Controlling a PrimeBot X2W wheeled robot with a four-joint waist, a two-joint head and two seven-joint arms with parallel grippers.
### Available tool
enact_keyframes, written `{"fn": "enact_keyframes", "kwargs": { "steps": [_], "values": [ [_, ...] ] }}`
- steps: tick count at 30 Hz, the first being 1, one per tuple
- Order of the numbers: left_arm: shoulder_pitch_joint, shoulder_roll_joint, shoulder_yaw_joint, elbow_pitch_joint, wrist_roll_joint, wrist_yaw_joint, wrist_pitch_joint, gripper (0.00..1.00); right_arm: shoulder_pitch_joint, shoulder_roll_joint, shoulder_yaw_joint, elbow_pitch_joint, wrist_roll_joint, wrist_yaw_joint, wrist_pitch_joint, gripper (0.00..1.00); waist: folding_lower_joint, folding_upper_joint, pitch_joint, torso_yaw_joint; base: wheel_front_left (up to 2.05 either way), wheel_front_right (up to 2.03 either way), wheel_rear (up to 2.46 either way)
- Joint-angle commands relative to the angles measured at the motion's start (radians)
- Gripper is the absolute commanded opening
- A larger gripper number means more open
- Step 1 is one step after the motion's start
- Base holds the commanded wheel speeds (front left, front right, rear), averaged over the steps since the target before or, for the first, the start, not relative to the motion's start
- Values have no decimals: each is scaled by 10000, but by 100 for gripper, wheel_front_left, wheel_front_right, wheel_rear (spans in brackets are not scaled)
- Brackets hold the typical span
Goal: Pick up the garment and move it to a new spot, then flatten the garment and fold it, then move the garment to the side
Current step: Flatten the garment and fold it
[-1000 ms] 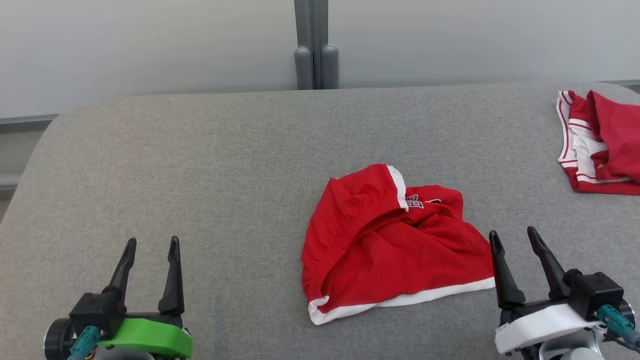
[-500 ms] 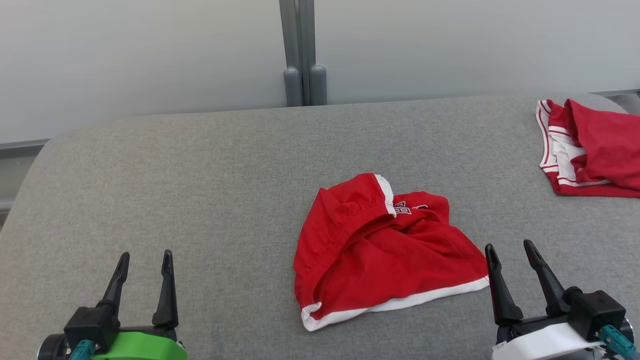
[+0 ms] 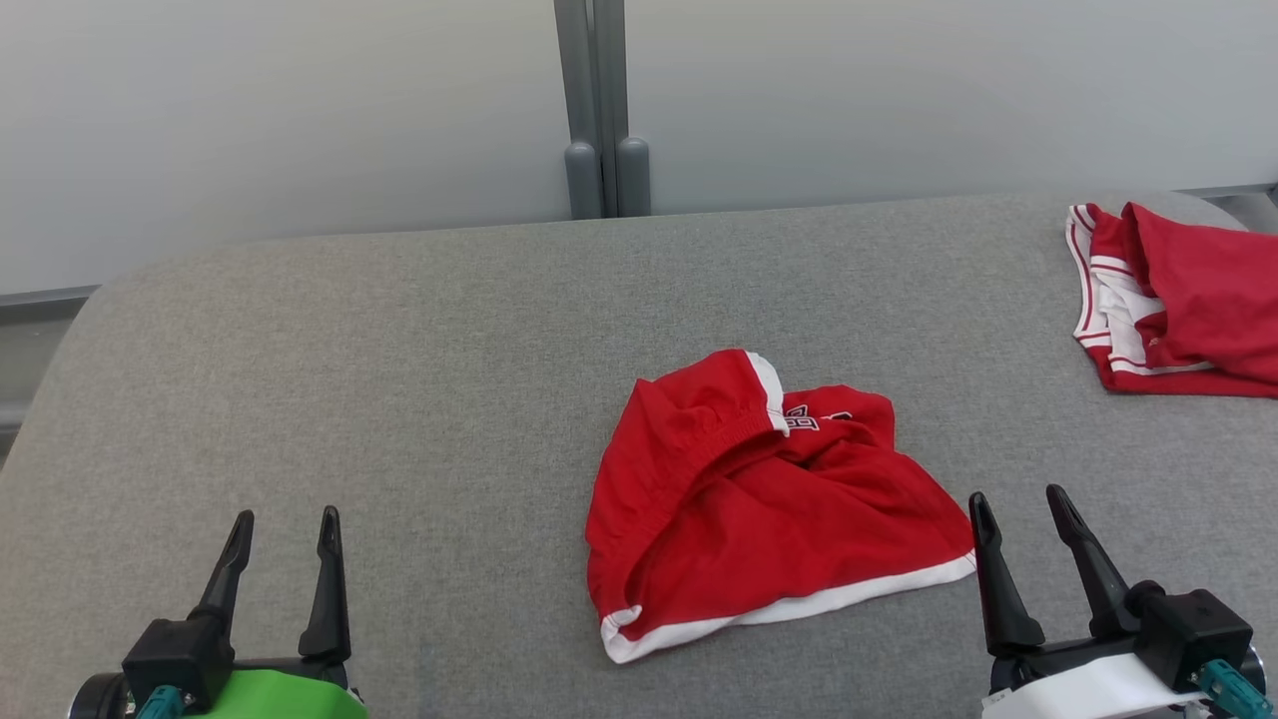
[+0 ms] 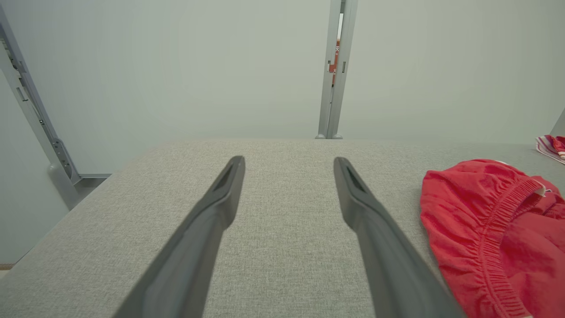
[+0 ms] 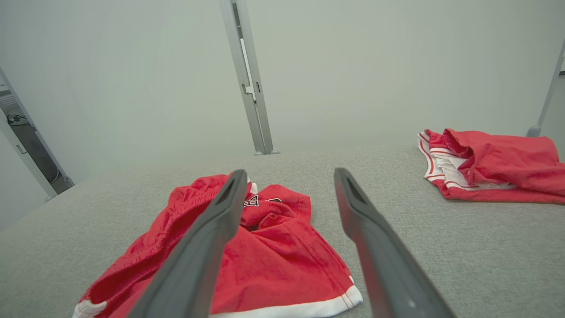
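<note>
A crumpled pair of red shorts with white trim, the garment [image 3: 769,509] [image 5: 265,251] [image 4: 494,229], lies bunched on the grey padded table [image 3: 399,350], a little right of centre. My left gripper [image 3: 285,519] [image 4: 289,163] is open near the front left, well clear of the garment. At the front right my right gripper [image 3: 1020,499] [image 5: 289,174] is open too, just beside the garment's right corner, with nothing between its fingers.
A second red and white garment [image 3: 1178,300] [image 5: 490,165] lies folded at the table's far right edge. A grey post [image 3: 599,110] stands behind the table against a pale wall. The table's left corner is rounded.
The head camera has tilted and turned, so the whole picture has shifted down and left. Both grippers sit slightly lower in view. The garment lies as before.
</note>
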Motion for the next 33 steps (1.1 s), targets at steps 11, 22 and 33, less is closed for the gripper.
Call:
{"fn": "enact_keyframes", "kwargs": {
  "steps": [11, 22, 33],
  "values": [
    [126, 12, 123, -22, 77, -32, -1, 100, 69, 46, -27, 37, -53, -20, -29, 100, 0, -1, 17, 25, 0, 0, 0],
    [130, 15, 148, -2, 95, -32, -1, 100, 6, 67, 8, 107, -42, -20, -29, 100, 0, -1, 13, 12, 0, 0, 0],
    [-23, 25, -201, -9, 162, -32, -1, 100, -182, 33, 91, 199, 38, -19, -29, 100, 0, -1, 43, -6, 0, 0, 0]
  ]
}}
